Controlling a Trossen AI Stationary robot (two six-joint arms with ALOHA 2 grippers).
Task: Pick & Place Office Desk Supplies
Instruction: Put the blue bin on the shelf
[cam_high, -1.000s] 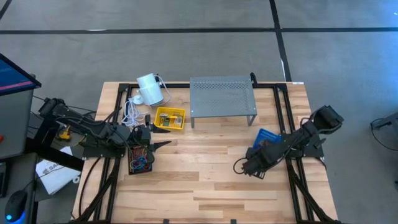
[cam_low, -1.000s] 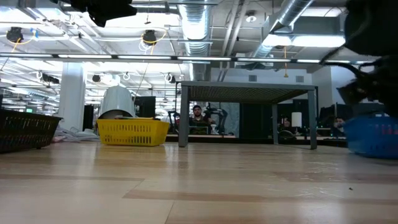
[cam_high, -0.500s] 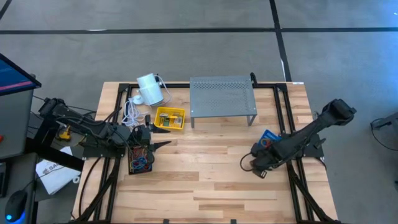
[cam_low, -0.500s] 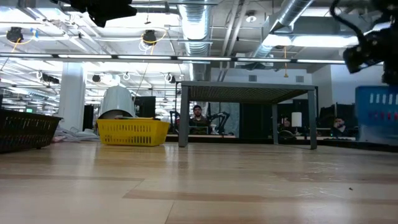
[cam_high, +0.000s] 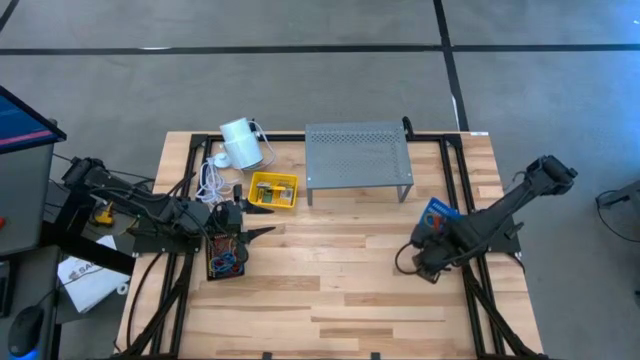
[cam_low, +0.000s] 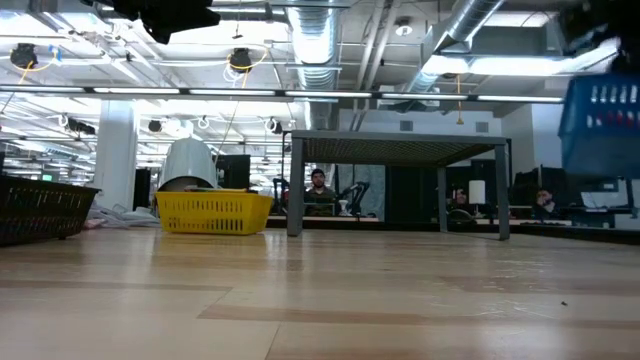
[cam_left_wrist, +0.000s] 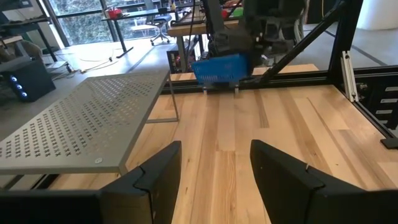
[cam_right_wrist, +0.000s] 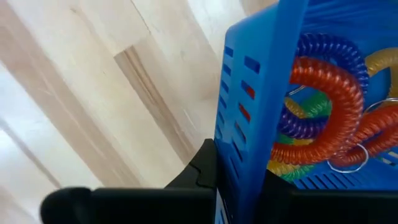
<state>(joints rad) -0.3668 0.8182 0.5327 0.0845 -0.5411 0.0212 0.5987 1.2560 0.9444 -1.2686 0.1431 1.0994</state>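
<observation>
Right pincer (cam_high: 432, 262) was clamped on the wall of a small blue slotted plastic basket (cam_high: 436, 218), one finger on each side of the rim, as the right wrist view showed. The basket hung clear of the pale wooden desk (cam_high: 330, 290) at its right side, seen in the low view high above the boards. Inside it lay coiled plastic loops (cam_right_wrist: 323, 106) in red, orange, blue, purple and green; gripping the rim rather than the contents probably lets the whole lot travel in one carry.

Left pincer (cam_left_wrist: 214, 171) hovered at the desk's left side with fingers apart, holding nothing. It sat just beside a black mesh basket (cam_high: 224, 254) holding thin coloured bands.

A small yellow plastic basket (cam_high: 273, 191) stood at the far left-centre, next to a grey perforated metal shelf (cam_high: 358, 155) — crayon boxes in it appeared yellow-green, though detail was too small to confirm. A white cylinder with coiled cord (cam_high: 240, 143) stood at the far left corner.

Judgement — basket is mid-transfer; destination not evident.
</observation>
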